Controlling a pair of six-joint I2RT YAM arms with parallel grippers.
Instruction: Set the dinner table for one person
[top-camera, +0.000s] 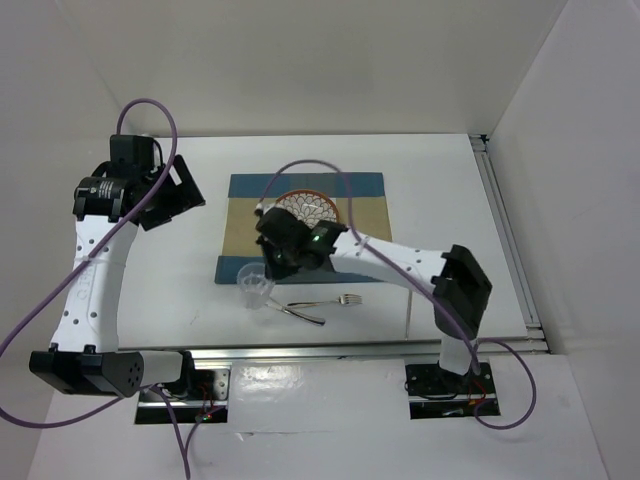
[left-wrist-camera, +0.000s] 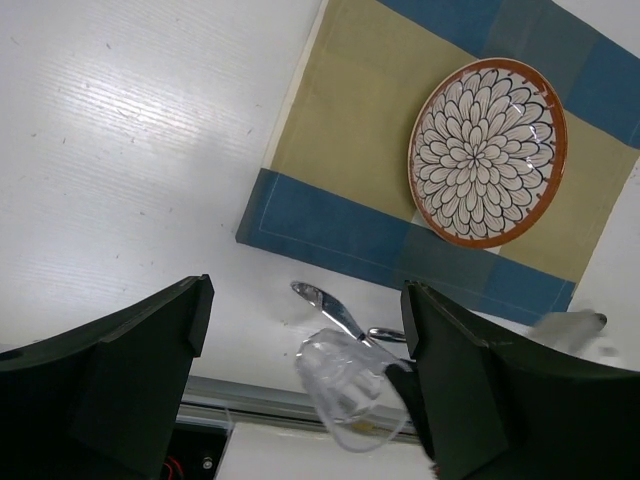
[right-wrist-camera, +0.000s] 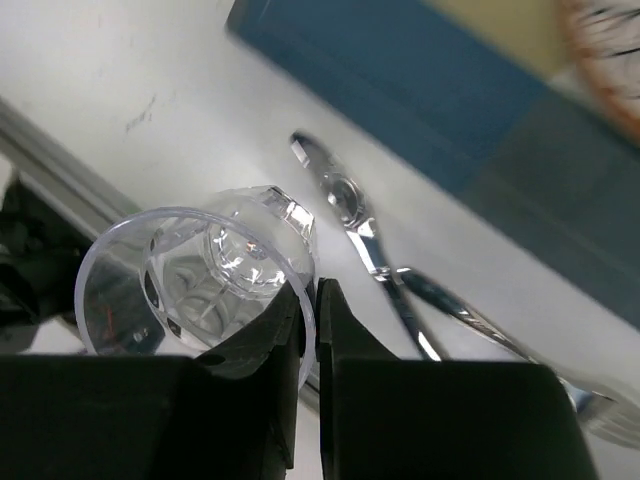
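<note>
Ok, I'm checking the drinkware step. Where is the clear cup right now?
In the top view, the clear cup is off the near-left corner of the placemat, its rim pinched by the right gripper, with the fork and knife to its right.

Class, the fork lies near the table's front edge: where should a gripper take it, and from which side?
Likely best: take the fork by its neck behind the tines, from straight above, jaws across the thin shaft: it lies flat, its handle end beside the other utensil.
</note>
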